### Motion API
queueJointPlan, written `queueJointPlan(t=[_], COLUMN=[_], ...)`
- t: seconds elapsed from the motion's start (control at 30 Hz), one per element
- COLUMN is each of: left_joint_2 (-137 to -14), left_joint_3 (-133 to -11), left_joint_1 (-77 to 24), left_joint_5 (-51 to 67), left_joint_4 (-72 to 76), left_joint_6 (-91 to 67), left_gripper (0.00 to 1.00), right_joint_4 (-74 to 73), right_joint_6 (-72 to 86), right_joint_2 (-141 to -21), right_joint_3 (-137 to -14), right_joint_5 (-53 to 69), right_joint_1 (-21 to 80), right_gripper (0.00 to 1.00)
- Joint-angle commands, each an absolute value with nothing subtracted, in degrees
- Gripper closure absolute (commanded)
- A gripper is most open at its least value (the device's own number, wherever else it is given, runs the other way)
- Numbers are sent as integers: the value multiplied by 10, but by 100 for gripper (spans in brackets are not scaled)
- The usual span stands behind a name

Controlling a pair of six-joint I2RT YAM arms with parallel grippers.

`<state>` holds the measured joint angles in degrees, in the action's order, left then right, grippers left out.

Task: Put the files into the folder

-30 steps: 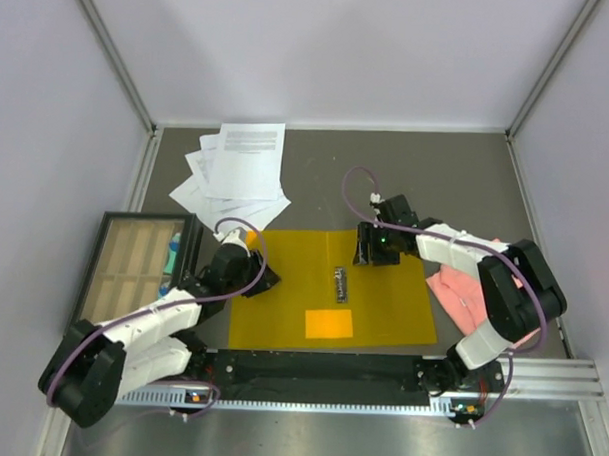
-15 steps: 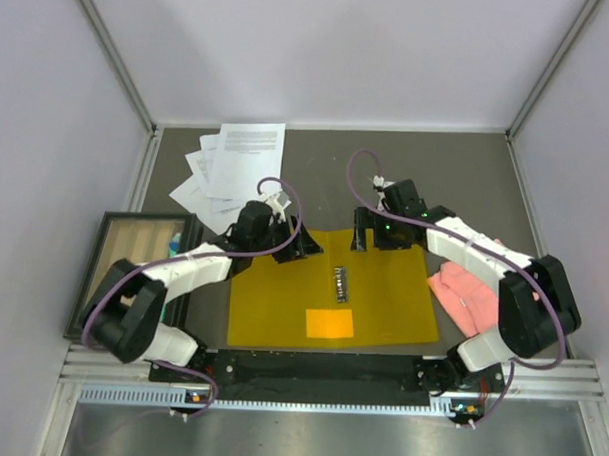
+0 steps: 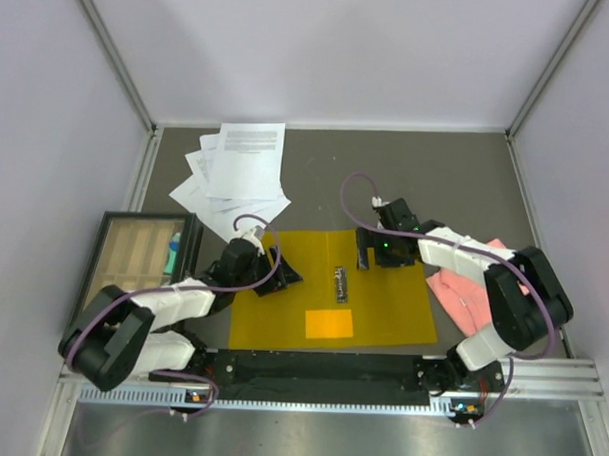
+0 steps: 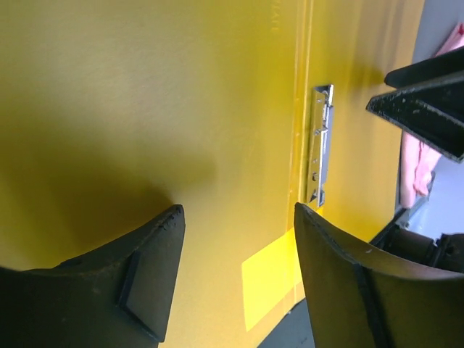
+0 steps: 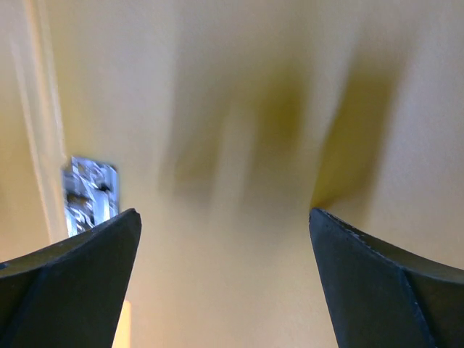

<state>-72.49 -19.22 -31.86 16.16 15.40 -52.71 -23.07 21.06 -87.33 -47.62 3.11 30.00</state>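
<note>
The orange-yellow folder (image 3: 382, 306) lies open and flat at the table's middle front, its metal clip (image 3: 341, 283) at the centre fold. The clip also shows in the left wrist view (image 4: 321, 141) and the right wrist view (image 5: 90, 192). The files (image 3: 236, 171), several white printed sheets, lie fanned out at the back left, apart from the folder. My left gripper (image 3: 288, 275) is open and empty just over the folder's left half (image 4: 145, 109). My right gripper (image 3: 369, 252) is open and empty over the folder's right half (image 5: 239, 145), near its back edge.
A pink cloth (image 3: 467, 294) lies right of the folder under the right arm. A dark tray (image 3: 133, 262) with wooden compartments stands at the left. A metal rail (image 3: 319, 374) runs along the near edge. White walls enclose the table.
The left gripper swung forward to the folder's back edge, then drew back toward the left half. The right gripper moved only a little, staying near the back edge of the right half.
</note>
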Motion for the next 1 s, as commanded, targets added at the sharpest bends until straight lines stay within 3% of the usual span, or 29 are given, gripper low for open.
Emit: queueJointPlan(t=[0.0, 0.3, 0.57, 0.73, 0.83, 0.97], left_joint_2=[-659, -570, -619, -712, -765, -807], left_joint_3=[-157, -198, -308, -387, -430, -455], left_joint_1=[-316, -315, -315, -330, -358, -394], left_joint_5=[84, 94, 188, 185, 150, 91], left_joint_4=[107, 40, 45, 3, -30, -31], left_joint_6=[-535, -514, -526, -508, -492, -491], left_gripper=[32, 26, 22, 33, 41, 53], right_joint_4=[-168, -161, -230, -148, -116, -98], right_joint_6=[221, 214, 226, 319, 349, 360], right_joint_2=[-954, -1041, -941, -841, -809, -767], right_joint_3=[-503, -591, -614, -540, -479, -405], right_joint_5=[47, 68, 87, 227, 232, 212], right_joint_1=[339, 374, 374, 374, 374, 374], right_gripper=[3, 8, 7, 9, 18, 37])
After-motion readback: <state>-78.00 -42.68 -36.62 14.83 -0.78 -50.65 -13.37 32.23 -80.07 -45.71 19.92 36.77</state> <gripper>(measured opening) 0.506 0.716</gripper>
